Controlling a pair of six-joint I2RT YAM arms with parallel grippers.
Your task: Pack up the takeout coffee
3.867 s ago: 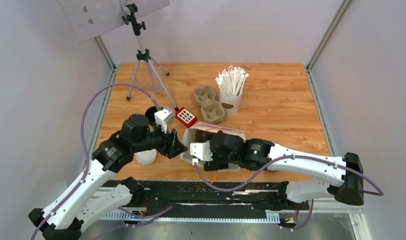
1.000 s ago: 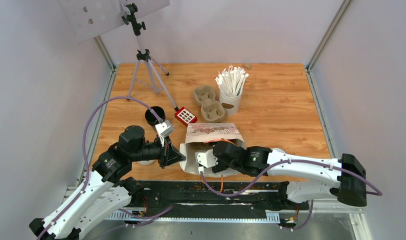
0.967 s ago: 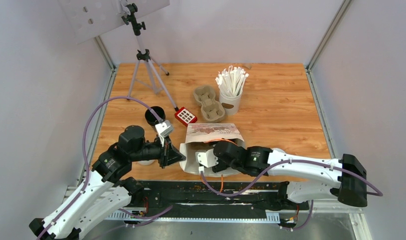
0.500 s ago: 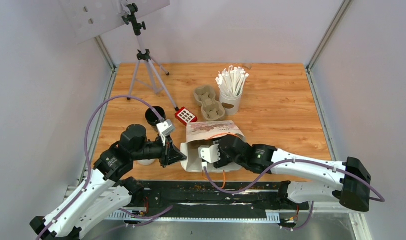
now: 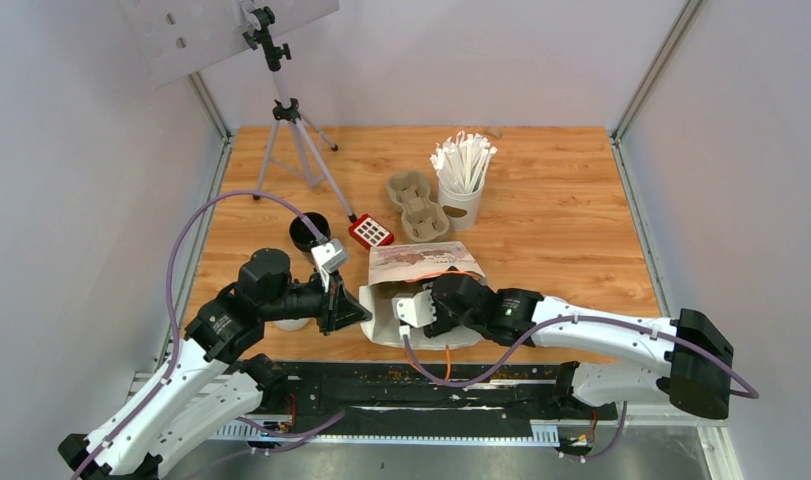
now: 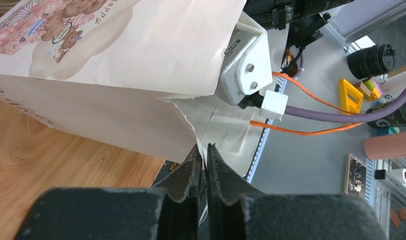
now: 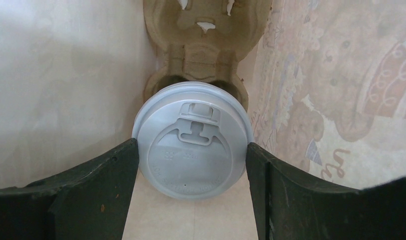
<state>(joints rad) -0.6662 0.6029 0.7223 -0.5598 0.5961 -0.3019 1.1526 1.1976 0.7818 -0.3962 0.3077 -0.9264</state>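
In the right wrist view a takeout coffee cup [image 7: 193,127] shows its white lid, deep inside the paper bag [image 7: 65,75]. My right gripper [image 7: 191,148] is shut on it, one finger touching each side of the lid. The cup is at the near pocket of a pulp tray [image 7: 206,40] lying in the bag. My left gripper [image 6: 203,150] is shut on the torn rim of the bag [image 6: 115,60], holding its mouth open. From above, the bag [image 5: 421,262] lies on its side with my right wrist [image 5: 451,305] in its mouth. A second white-lidded cup [image 5: 291,323] peeks out under my left arm.
A second pulp tray [image 5: 418,207] and a white cup of wrapped sticks [image 5: 463,180] stand behind the bag. A red keypad [image 5: 371,232], a dark open cup [image 5: 308,232] and a tripod [image 5: 286,110] are at the back left. The bag lies close to the table's near edge.
My right gripper with the cup has shifted slightly farther into the bag, and the bag's upper side has moved a little. My left gripper keeps its pinch on the rim.
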